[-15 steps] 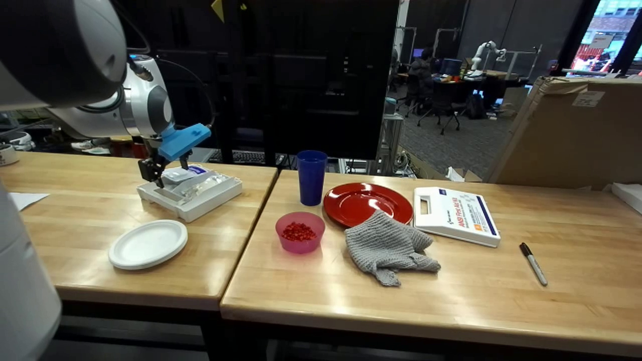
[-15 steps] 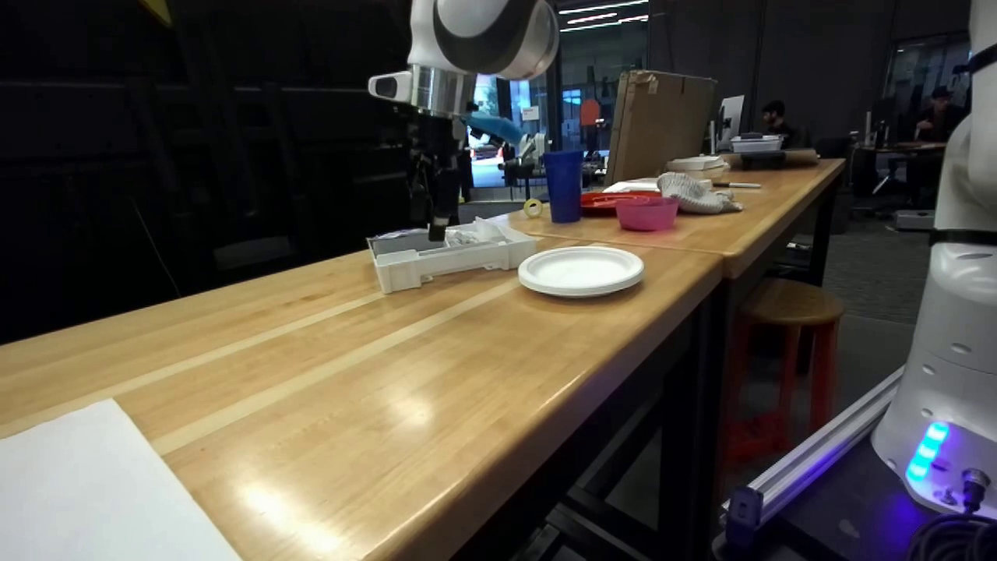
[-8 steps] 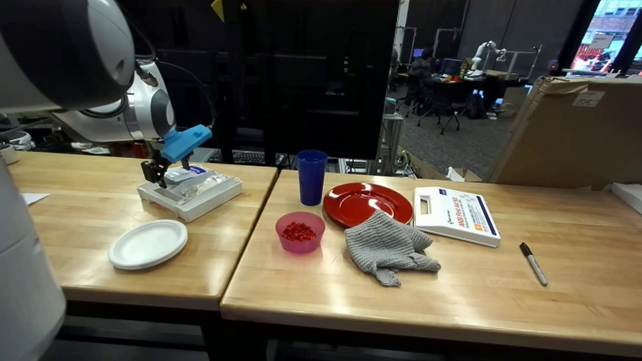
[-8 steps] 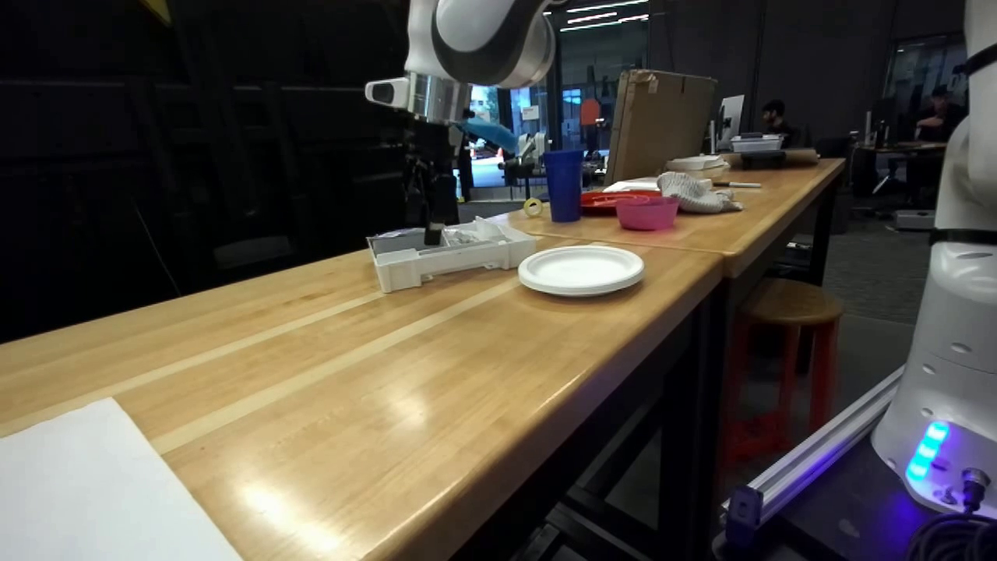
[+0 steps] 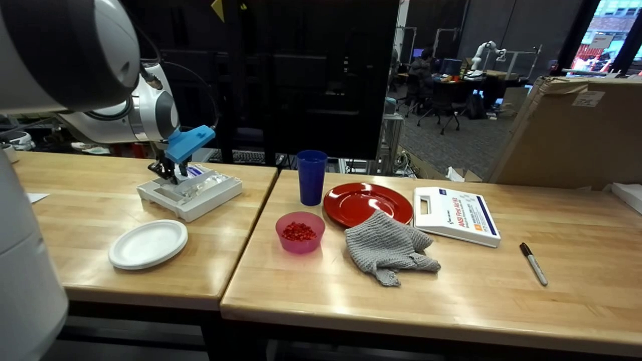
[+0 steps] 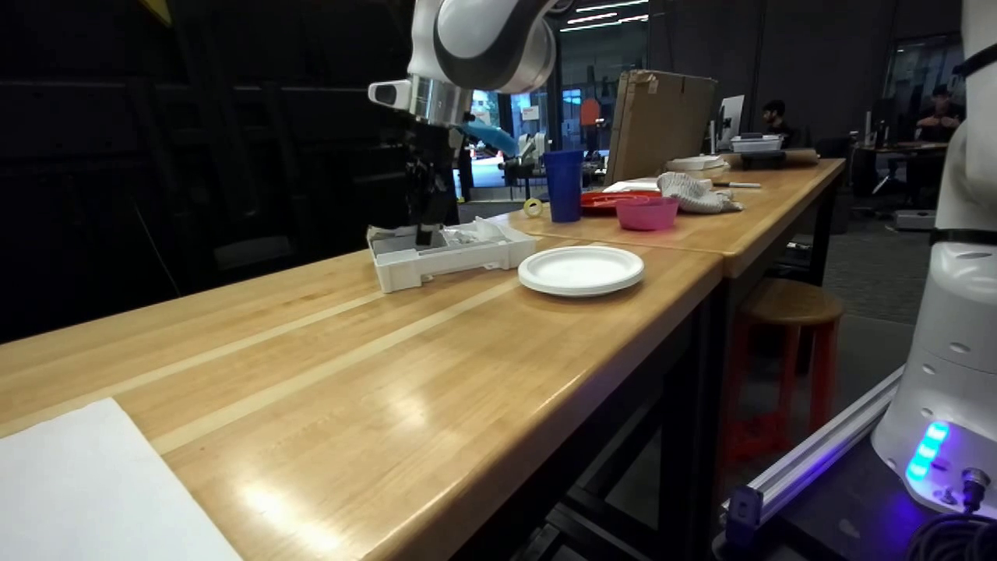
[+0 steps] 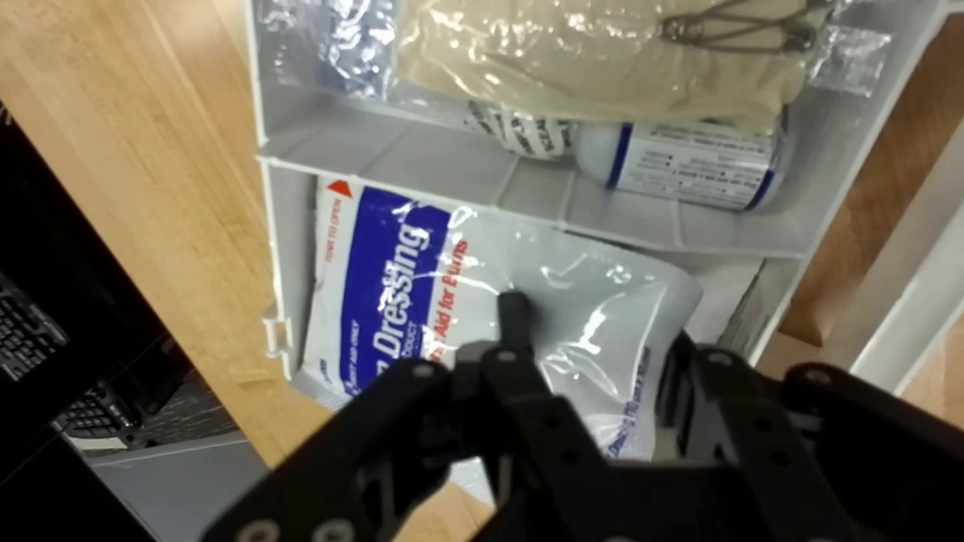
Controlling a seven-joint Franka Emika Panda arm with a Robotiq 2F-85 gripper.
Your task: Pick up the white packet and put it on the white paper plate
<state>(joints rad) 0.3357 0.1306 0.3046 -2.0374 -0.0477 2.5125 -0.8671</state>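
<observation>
Some of the white packet (image 7: pixel 471 290) is hidden behind the pincer (image 7: pixel 599 324).

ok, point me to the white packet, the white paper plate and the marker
White packet (image 7: pixel 478 277), wrist view: silvery face beside the red lettering.
White paper plate (image 5: pixel 148 243), in an exterior view: bare centre.
Marker (image 5: pixel 534 266), in an exterior view: grey barrel.

White arm (image 6: pixel 471 31), black claw (image 7: pixel 599 331), blue bracket (image 5: pixel 190 144)

Arm: smooth white, rounded, glossy dark bands (image 5: pixel 65 50). Silver ring (image 6: pixel 440 101) above claw, small white loop (image 6: pixel 403 95) beside it. Bracket: bright blue, plain, slab-shaped. Claw: black, many-jointed, round pale screws (image 7: pixel 333 531). Base (image 6: pixel 938 343): white, dimpled, with glowing blue light strip (image 6: pixel 927 452), black plug (image 6: pixel 975 485) and coiled cable (image 6: pixel 954 538) beside it, black strap (image 6: pixel 966 237) higher up.
</observation>
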